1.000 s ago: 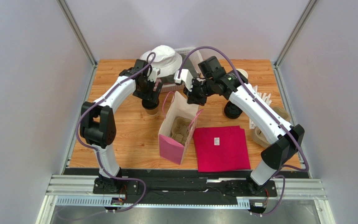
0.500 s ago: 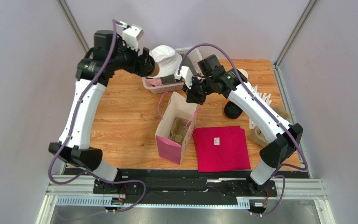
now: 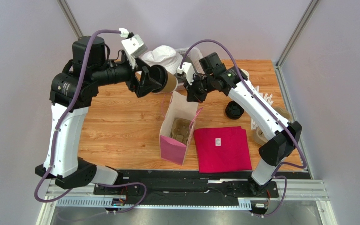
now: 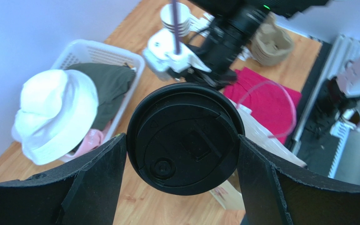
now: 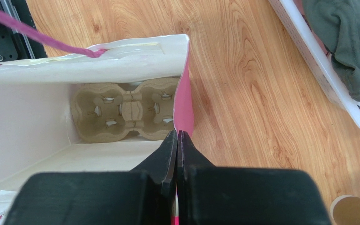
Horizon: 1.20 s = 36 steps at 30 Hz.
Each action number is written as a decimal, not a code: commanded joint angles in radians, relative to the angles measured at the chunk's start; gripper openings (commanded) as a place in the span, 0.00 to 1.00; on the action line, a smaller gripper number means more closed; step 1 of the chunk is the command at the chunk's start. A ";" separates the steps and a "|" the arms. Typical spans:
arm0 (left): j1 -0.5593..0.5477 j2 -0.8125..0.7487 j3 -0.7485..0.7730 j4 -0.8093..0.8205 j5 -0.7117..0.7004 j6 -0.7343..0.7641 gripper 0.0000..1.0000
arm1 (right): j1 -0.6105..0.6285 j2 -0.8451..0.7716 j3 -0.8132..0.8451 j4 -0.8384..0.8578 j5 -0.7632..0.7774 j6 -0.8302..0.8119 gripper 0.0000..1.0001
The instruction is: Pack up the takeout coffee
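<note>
The left gripper [image 4: 181, 145], spread wide, clamps the coffee [image 3: 168, 83] at its lid [image 4: 184, 117] end, aloft over the desk [image 3: 121, 122] near the bag's [image 3: 172, 150] far rim. The cup lies on its side, long axis level, lid toward the wrist, base pointing right. The left wrist view shows only the lid's face; the top view shows the tan wall. The right gripper [image 5: 177, 140], closed, pinches the bag's pink rim. Its own view shows a carrier [image 5: 125, 110] inside.

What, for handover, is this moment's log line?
left gripper: holds takeout coffee sideways | right gripper: pinches pink bag rim | carrier: in bag
</note>
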 commanded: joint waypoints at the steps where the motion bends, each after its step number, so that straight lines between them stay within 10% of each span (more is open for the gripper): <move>1: -0.040 -0.025 0.054 -0.136 0.091 0.104 0.51 | -0.009 0.027 0.059 0.023 -0.019 0.063 0.00; 36: -0.333 0.051 -0.246 -0.080 -0.178 0.282 0.36 | -0.009 -0.008 0.018 0.072 -0.057 0.298 0.00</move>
